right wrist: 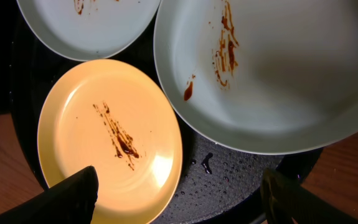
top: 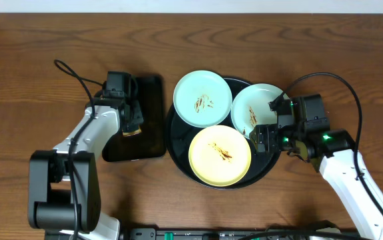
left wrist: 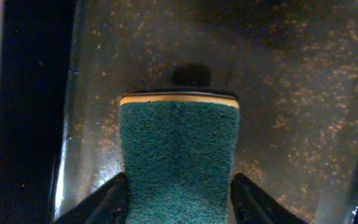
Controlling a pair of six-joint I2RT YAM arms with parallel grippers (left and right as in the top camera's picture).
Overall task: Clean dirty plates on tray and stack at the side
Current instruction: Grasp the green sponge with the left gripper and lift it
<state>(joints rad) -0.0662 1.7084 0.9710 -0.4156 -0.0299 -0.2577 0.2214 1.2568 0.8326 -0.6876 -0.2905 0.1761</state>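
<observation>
The round black tray point(top: 175, 141) holds three plates, all with brown smears: a mint-blue one point(top: 202, 99) at the back left, a mint-blue one point(top: 254, 107) at the right and a yellow one point(top: 219, 155) at the front. My left gripper point(top: 132, 122) is over the rectangular tray, closing on a green scouring sponge point(left wrist: 179, 149) with a yellow backing. My right gripper point(top: 268, 133) is open and empty, over the round tray's right side between the yellow plate point(right wrist: 110, 134) and the right mint plate point(right wrist: 259, 68). The back mint plate point(right wrist: 85, 25) shows at the top left.
A smaller rectangular black tray point(top: 152, 133) lies left of the round tray; its wet, speckled floor point(left wrist: 291, 93) shows under the sponge. The round tray's floor point(right wrist: 228, 174) carries water drops. Brown wooden table point(top: 31, 80) lies all around.
</observation>
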